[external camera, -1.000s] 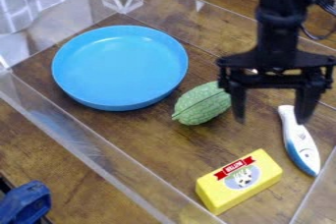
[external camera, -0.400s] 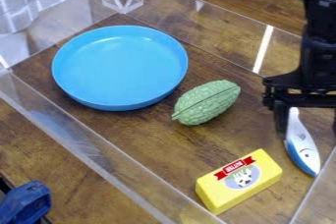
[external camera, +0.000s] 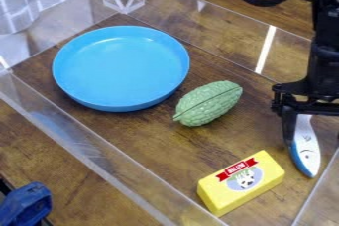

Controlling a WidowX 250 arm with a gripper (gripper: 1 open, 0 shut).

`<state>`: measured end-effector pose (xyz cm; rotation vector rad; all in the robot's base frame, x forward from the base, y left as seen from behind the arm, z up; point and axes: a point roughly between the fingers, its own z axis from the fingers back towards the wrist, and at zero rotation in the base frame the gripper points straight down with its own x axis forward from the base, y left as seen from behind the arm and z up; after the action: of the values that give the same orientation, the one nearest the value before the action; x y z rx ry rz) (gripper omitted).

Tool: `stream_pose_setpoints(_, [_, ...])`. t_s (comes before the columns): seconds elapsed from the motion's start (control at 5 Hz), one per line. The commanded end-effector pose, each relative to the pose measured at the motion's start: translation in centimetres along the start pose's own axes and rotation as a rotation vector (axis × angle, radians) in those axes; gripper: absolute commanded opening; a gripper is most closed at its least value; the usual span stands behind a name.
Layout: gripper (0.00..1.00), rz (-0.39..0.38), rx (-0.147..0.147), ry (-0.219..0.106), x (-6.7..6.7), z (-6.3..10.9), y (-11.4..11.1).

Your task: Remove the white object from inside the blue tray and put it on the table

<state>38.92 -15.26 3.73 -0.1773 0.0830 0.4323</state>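
With my pincer point(external camera: 312, 114) spread wide directly over the white object point(external camera: 303, 143), which lay on the table point(external camera: 119, 161) well apart from the empty blue tray point(external camera: 121, 66), I judged lifting the open pincer away came next.

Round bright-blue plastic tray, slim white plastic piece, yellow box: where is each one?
Round bright-blue plastic tray point(external camera: 93, 93): camera view, near rim.
Slim white plastic piece point(external camera: 304, 149): camera view, mid body.
Yellow box point(external camera: 243, 181): camera view, top face.
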Motion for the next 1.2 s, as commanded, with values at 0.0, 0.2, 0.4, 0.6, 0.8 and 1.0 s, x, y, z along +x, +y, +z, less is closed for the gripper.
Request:
stream_pose_setpoints(0.0, [1.00, -0.001, -0.048, -0.051, 1.4, 2.5, 0.2])
stream_pose_setpoints(0.2, [1.00, 0.008, -0.046, -0.045, 1.6, 2.1, 0.9])
stream_pose_setpoints(0.4, [1.00, -0.029, -0.039, -0.032, 2.7, 2.8, 0.9])
stream_pose_setpoints(0.6, [1.00, -0.059, -0.039, -0.019, 3.9, 3.1, 0.8])
stream_pose_setpoints(0.8, [1.00, -0.088, -0.039, -0.001, 4.9, 3.2, 0.6])
stream_pose_setpoints(1.0, [1.00, -0.036, -0.032, 0.002, 5.1, 3.6, 0.7])
